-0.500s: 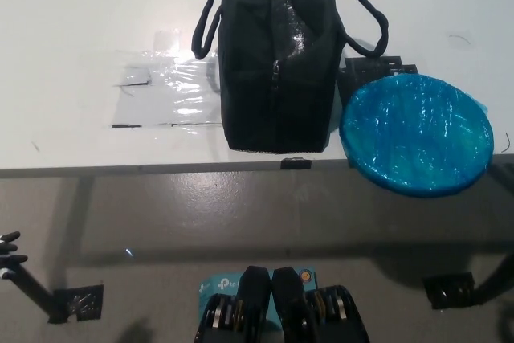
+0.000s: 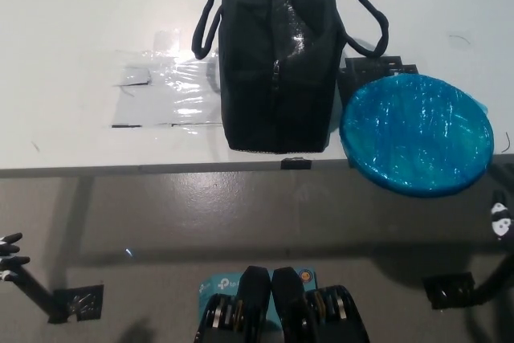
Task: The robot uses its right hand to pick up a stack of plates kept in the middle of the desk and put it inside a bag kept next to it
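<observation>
Now black right hand newly visible at right edge below desk, absent before; grip unclear. Blue wrapped plate stack untouched at desk edge, beside upright black bag. Reach likely starting. Black left hand rests lower left, barely seen.

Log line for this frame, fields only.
stage: before grasp | plates: on desk edge, right of bag | right hand: at right edge, below plates | left hand: low at left edge
</observation>
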{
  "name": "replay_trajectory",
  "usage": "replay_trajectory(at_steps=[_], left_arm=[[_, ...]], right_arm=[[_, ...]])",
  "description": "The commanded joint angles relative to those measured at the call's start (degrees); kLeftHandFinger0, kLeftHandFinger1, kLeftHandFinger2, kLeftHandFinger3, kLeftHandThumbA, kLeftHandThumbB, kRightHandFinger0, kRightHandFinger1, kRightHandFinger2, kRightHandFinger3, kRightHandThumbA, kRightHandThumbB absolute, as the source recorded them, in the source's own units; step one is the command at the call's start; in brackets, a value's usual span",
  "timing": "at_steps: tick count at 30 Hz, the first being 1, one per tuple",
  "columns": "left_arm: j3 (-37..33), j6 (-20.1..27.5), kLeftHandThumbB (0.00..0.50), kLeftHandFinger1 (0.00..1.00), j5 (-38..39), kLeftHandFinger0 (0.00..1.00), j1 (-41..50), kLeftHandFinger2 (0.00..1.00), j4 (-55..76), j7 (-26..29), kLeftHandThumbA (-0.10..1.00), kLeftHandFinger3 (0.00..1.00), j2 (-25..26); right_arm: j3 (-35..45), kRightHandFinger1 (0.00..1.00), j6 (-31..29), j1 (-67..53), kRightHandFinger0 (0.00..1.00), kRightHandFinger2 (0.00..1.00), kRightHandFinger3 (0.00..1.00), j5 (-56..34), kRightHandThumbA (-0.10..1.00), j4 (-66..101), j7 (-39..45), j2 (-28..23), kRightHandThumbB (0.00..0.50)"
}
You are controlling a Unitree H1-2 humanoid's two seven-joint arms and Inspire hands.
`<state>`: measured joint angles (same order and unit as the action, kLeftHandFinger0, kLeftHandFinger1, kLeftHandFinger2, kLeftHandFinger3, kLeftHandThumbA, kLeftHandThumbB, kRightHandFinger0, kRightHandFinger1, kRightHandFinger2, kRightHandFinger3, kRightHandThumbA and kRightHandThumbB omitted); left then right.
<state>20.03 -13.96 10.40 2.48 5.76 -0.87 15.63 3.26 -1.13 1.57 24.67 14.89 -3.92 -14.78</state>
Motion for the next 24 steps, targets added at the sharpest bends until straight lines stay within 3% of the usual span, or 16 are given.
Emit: replay_trajectory(at_steps=[1, 6, 15, 16, 21, 22, 24], left_arm=[[0.9, 0.4, 0.125, 0.46, 0.7, 0.35, -0.9, 0.64, 2.1, 0.0, -0.08, 0.76, 1.6], [0.9, 0.3, 0.092, 0.47, 0.3, 0.35, -0.8, 0.63, 2.1, 0.2, -0.1, 0.73, 1.6], [1.0, 0.5, 0.122, 0.47, 0.7, 0.35, -0.9, 0.64, 2.0, 0.0, -0.1, 0.71, 1.6], [0.9, 1.2, 0.097, 0.47, 0.6, 0.35, -0.9, 0.64, 1.5, -0.1, -0.1, 0.71, 1.5], [0.8, 1.0, 0.098, 0.47, 0.4, 0.34, -0.8, 0.64, 1.8, 0.0, -0.1, 0.73, 1.4], [0.8, 0.5, 0.098, 0.47, 0.5, 0.36, -0.9, 0.65, 2.0, 0.0, -0.1, 0.72, 1.4], [0.8, 0.7, 0.098, 0.47, 0.4, 0.36, -0.9, 0.65, 1.9, 0.0, -0.1, 0.72, 1.5]], right_arm=[[-6.5, 1.0, -2.1, 3.1, 1.0, 1.0, 1.0, 24.4, 0.5, 15.3, 3.7, -1.1, 0.5], [-10.0, 1.0, -2.1, 3.0, 1.0, 1.0, 1.0, 26.7, 0.5, 15.6, 4.6, 0.2, 0.5], [-12.4, 1.0, -1.5, 2.7, 1.0, 1.0, 1.0, 30.2, 0.51, 17.3, 6.7, -0.4, 0.5], [-13.3, 1.0, -2.9, 3.6, 1.0, 1.0, 1.0, 31.0, 0.6, 17.4, 8.9, -2.4, 0.5], [-14.1, 1.0, -3.6, 4.7, 1.0, 1.0, 1.0, 32.1, 0.61, 17.2, 9.2, -4.1, 0.5], [-13.7, 1.0, -4.7, 7.4, 1.0, 1.0, 1.0, 35.6, 0.71, 16.8, 10.5, -7.3, 0.5], [-13.4, 1.0, -4.4, 8.6, 1.0, 1.0, 1.0, 37.0, 0.77, 16.6, 10.7, -8.0, 0.5]])
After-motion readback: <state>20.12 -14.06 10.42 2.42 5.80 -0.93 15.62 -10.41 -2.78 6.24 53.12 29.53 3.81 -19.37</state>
